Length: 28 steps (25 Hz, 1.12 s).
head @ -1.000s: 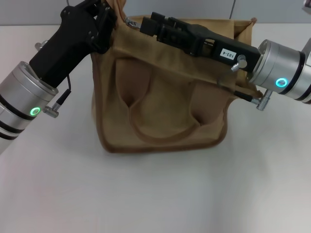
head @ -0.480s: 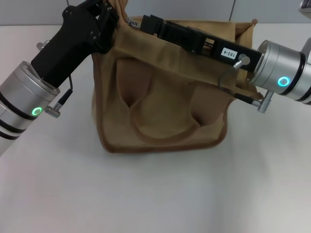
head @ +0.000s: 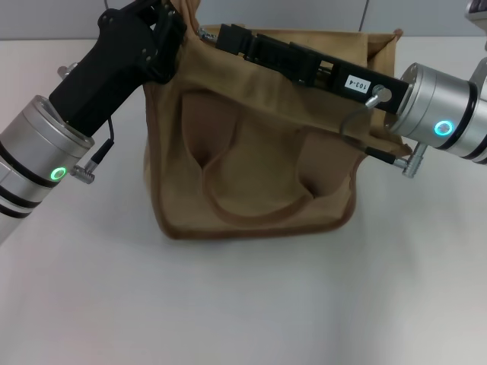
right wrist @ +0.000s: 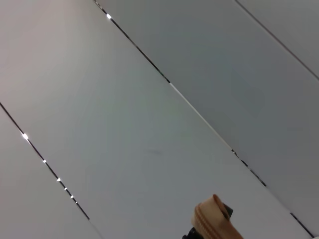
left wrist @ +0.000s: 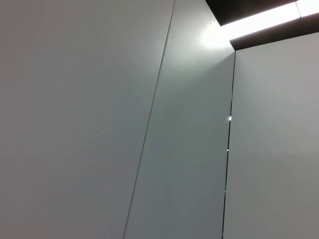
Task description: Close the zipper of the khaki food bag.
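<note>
- Bag (head: 251, 160) sits upright on the white table (head: 243, 304), handles hanging down its front.
- Left gripper (head: 169, 29) is up at the bag's top left corner, looks clamped on the fabric there.
- Right gripper (head: 228, 36) lies stretched along the top edge where the zipper runs; can't tell if its fingers are open or closed, and the pull tab is hidden.
</note>
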Motion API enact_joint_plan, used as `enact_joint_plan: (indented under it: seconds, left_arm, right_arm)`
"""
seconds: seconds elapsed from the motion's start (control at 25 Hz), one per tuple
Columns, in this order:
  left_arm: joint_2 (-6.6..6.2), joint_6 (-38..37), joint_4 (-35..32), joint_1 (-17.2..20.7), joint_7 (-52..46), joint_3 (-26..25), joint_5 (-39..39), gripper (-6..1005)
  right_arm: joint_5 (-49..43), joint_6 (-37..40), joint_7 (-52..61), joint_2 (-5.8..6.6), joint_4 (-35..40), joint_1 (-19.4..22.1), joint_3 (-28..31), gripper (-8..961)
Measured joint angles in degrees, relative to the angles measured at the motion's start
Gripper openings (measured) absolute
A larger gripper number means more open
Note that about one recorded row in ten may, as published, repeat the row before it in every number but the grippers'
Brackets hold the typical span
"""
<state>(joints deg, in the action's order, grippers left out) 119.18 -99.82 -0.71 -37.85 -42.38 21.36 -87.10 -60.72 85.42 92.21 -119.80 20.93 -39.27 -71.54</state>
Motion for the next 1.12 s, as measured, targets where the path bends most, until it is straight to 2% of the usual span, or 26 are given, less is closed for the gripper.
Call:
enact_joint_plan:
  seconds: [0.2, 0.48, 0.56, 0.76, 0.96, 1.12]
  left_arm:
    - [0.00, 0.02, 0.00, -0.03, 0.01, 0.00, 0.00, 29]
    - [0.00, -0.37, 0.00, 0.34, 0.10, 0.00, 0.01, 30]
    - [0.00, -0.76, 0.00, 1.25, 0.11, -0.10, 0.03, 30]
    - [-0.01, -2.09, 0.06, 1.97, 0.12, -0.65, 0.07, 30]
    - [0.00, -3.24, 1.10, 2.03, 1.02, -0.67, 0.07, 30]
    - [0.00, -3.39, 1.99, 1.71, 2.61, -0.71, 0.06, 31]
  right_arm:
    - [0.23, 1.99, -0.52, 0.00, 0.39, -0.05, -1.03, 714]
    - [0.52, 5.40, -0.56, 0.00, -0.70, 1.89, 1.91, 714]
    - [2.28, 8.39, 0.15, 0.05, -2.38, 3.05, 2.94, 714]
    - [3.24, 10.46, 3.48, 0.20, -3.15, 3.74, 2.96, 714]
    - [4.27, 13.50, 11.28, -0.08, -6.35, 2.32, 2.57, 714]
    - [8.72, 16.83, 14.83, -0.09, -11.66, -0.78, 0.99, 714]
